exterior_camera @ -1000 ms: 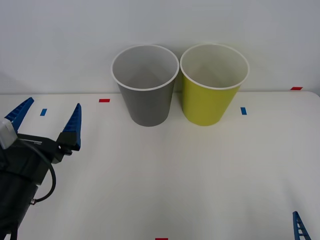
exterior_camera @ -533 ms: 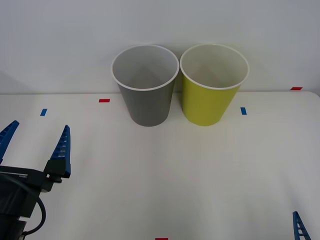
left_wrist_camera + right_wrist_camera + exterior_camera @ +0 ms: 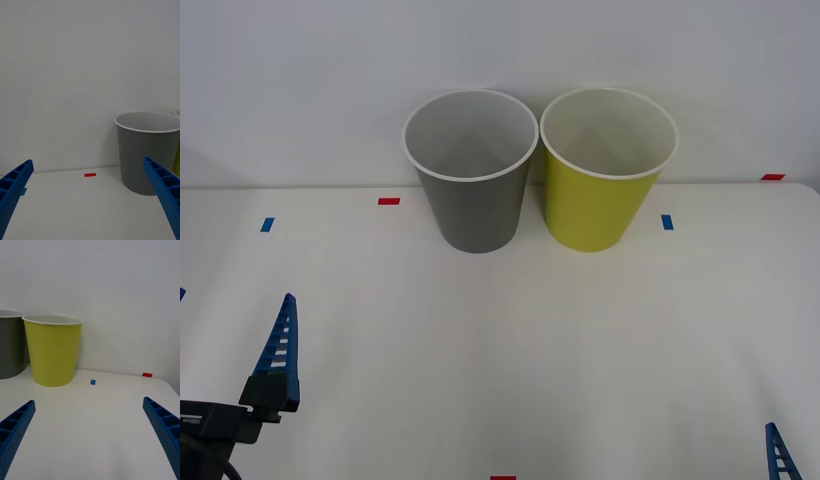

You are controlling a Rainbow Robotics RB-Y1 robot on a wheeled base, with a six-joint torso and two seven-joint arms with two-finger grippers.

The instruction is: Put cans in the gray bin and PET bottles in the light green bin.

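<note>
- At the back of the white table (image 3: 510, 360), against the wall, the gray bin (image 3: 472, 175) and the light green bin (image 3: 605, 175) stand upright, just beside each other.
- No can lies on the table; whether it sits inside a bin cannot be told.
- Such a can would likely be light, slick and easily dented: best gripped across its middle.
- The left gripper (image 3: 88, 204), near the table's left front, is spread wide and empty.
- The right gripper (image 3: 90, 437), at the right front, is likewise spread and empty.
</note>
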